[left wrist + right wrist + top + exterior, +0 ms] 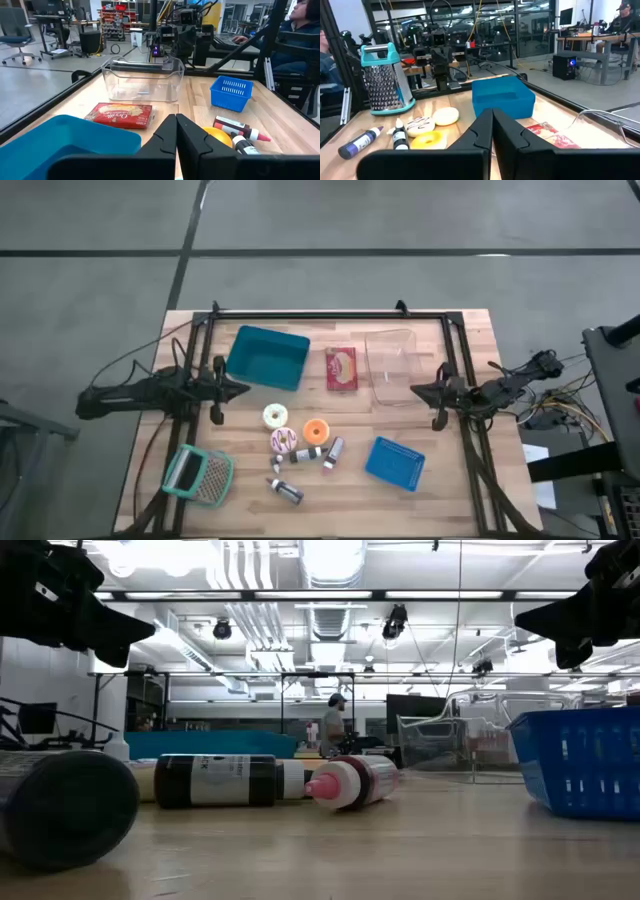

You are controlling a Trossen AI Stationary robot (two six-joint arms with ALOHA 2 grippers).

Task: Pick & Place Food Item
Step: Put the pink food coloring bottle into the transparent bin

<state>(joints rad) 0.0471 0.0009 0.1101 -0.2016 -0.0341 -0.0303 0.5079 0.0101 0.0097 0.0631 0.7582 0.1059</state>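
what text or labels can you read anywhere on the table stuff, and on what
"Orville": on the red packet, seen from the left wrist; the smaller print beneath it is too blurred to read.
Dark bottle in the low view: dark lettering on its white label, too small to read.
Bottles beside the orange piece: no legible print.
Grater, teal bin, blue basket: no text visible.

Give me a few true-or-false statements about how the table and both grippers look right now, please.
1. Both the left gripper and the right gripper are shut and hold nothing. True.
2. The red packet lies inside the teal bin. False: it lies on the table between the teal bin and the clear container.
3. The grater lies near the table's front left corner. True.
4. The blue basket holds the orange donut. False: the donut lies on the table.
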